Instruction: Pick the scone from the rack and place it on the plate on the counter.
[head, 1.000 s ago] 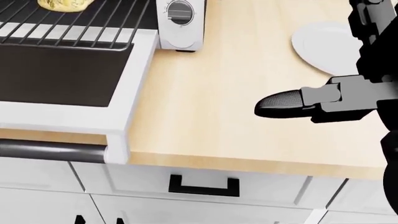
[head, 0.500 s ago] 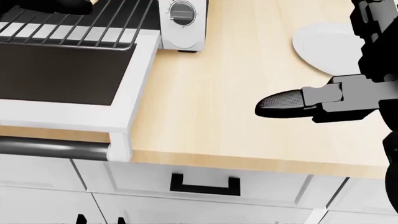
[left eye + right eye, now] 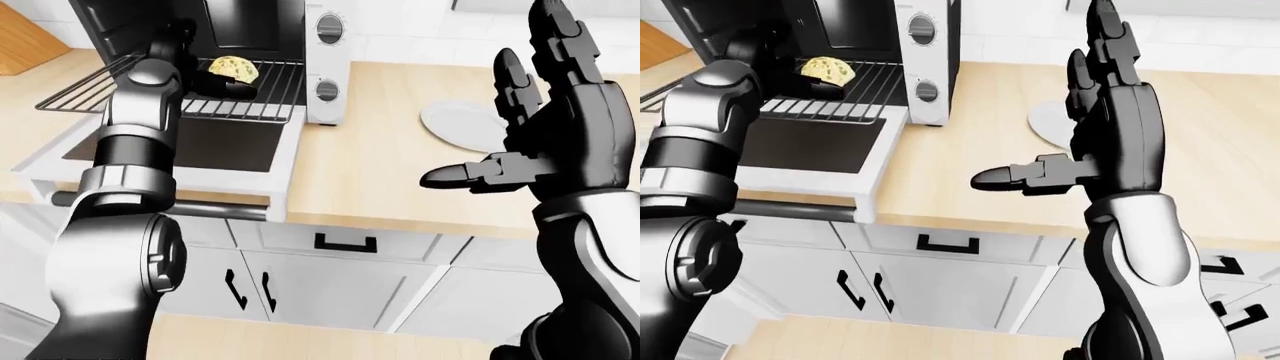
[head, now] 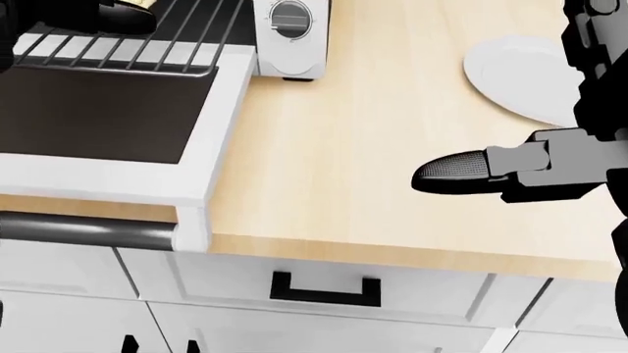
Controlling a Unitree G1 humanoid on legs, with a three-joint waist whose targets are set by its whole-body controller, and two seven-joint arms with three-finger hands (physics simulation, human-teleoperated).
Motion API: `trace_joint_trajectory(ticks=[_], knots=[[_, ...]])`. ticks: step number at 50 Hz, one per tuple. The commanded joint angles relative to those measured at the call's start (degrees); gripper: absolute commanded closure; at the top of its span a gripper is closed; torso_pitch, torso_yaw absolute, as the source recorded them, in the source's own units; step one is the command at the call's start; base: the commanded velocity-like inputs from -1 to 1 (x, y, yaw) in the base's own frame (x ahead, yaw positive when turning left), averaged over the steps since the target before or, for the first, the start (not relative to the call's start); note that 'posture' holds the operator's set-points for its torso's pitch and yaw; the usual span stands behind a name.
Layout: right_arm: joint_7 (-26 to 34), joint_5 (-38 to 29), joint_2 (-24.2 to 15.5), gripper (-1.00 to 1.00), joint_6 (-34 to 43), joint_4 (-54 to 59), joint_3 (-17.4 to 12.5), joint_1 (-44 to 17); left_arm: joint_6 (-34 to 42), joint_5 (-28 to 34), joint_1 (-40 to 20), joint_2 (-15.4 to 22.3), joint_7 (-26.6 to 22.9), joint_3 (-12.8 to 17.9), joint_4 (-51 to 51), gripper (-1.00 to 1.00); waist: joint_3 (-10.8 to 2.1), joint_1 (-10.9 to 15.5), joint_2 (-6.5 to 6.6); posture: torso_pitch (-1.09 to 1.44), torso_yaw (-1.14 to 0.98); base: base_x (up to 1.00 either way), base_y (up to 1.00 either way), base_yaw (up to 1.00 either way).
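Left-eye view shows the lumpy yellow scone (image 3: 233,68) on the dark wire rack (image 3: 255,97) with the left hand (image 3: 222,86), grip unclear, beside it; probably light and crumbly, it wants gentle side pressure, while the right hand's (image 3: 545,112) fingers spread wide.

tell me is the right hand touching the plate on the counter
Apart. In the left-eye view the right hand is raised with fingers spread, and the white plate lies flat on the counter beyond it.

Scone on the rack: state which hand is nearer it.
Left. The left hand is right at the scone on the rack; the right hand hovers open far right, near the plate.
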Motion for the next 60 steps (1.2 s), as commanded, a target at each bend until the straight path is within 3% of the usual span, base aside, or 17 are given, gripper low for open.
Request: trace_joint_trajectory(ticks=[1, 7, 12, 16, 20, 24, 30, 35, 36, 37, 43, 52, 60], knots=[[-0.1, -0.1, -0.5, -1.0, -1.7, -1.1, -0.5, -1.2, -2.3, -0.2, -2.9, 0.6, 0.7, 0.2, -1.6, -0.89, -1.59, 0.0, 0.15, 0.0, 0.0, 0.0, 0.0, 0.0], [-0.1, 1.0, -0.8, -1.0, -0.1, -2.7, -1.7, -1.0, -4.6, -0.7, -4.5, -0.3, 1.7, 0.2, 2.0, -0.86, -1.61, 0.1, 0.01, 0.0, 0.0, 0.0, 0.0, 0.0], [-0.4, 1.2, -0.9, -1.0, -0.2, -2.7, -1.7, -0.8, -6.0, -0.5, -4.9, -0.5, 2.3, 0.0, 3.9, -0.7, -1.63, 0.0, -0.03, 0.0, 0.0, 0.0, 0.0, 0.0], [-0.5, 1.8, -1.1, -1.0, 0.2, -3.1, -2.1, -0.9, -6.4, -0.3, -5.4, -0.6, 2.4, -0.1, 4.6, -0.46, -1.67, 0.0, -0.04, 0.0, 0.0, 0.0, 0.0, 0.0], [-0.8, 1.5, -1.2, -1.0, -0.7, -2.1, -1.5, -1.0, -6.6, 0.0, -5.3, -0.6, 2.4, -0.2, 4.7, -0.4, -1.62, 0.0, -0.01, 0.0, 0.0, 0.0, 0.0, 0.0], [-0.9, 1.2, -1.3, -1.0, -1.5, -1.1, -1.0, -1.2, -6.9, 0.3, -5.4, -0.9, 2.3, -0.3, 5.2, -0.15, -1.68, -0.1, -0.01, 0.0, 0.0, 0.0, 0.0, 0.0], [-0.8, 0.8, -1.2, -1.0, -2.4, -0.3, -0.6, -1.3, -6.9, 0.7, -5.4, -0.9, 2.0, -0.3, 5.0, -0.03, -1.72, 0.0, 0.03, 0.0, 0.0, 0.0, 0.0, 0.0], [-0.7, 0.7, -1.0, -1.0, -2.5, -0.6, -0.8, -0.9, -6.9, 1.3, -5.4, -0.8, 1.6, -0.6, 5.0, 0.33, -1.75, 0.0, 0.04, 0.0, 0.0, 0.0, 0.0, 0.0], [-0.7, 0.7, -1.0, -1.0, -2.4, -0.7, -0.9, -0.8, -6.9, 1.4, -5.4, -0.8, 1.6, -0.6, 4.9, 0.49, -1.76, 0.0, 0.04, 0.0, 0.0, 0.0, 0.0, 0.0], [-0.7, 0.8, -1.1, -1.0, -2.2, -1.0, -1.0, -0.7, -6.9, 1.6, -5.4, -0.8, 1.5, -0.7, 4.9, 0.79, -1.76, 0.0, 0.05, 0.0, 0.0, 0.0, 0.0, 0.0], [-0.6, 1.5, -1.1, -1.0, -1.3, -2.1, -1.9, -0.4, -6.8, 2.2, -5.2, -0.6, 1.0, -0.8, 4.3, 1.0, -1.76, 0.0, 0.05, 0.0, 0.0, 0.0, 0.0, 0.0], [-0.9, 1.9, -1.4, -1.0, -1.2, -2.6, -2.0, 0.0, -6.0, 3.0, -5.4, -0.4, 0.5, -0.8, 2.8, 1.0, -1.72, -0.1, 0.04, 0.0, 0.0, 0.0, 0.0, 0.0], [-1.1, 1.5, -1.2, -1.0, -1.7, -2.2, -1.3, 0.1, -1.1, 2.5, -4.0, 0.7, -0.3, -0.3, -5.6, 1.0, -1.56, -0.2, 0.16, 0.0, 0.0, 0.0, 0.0, 0.0]])
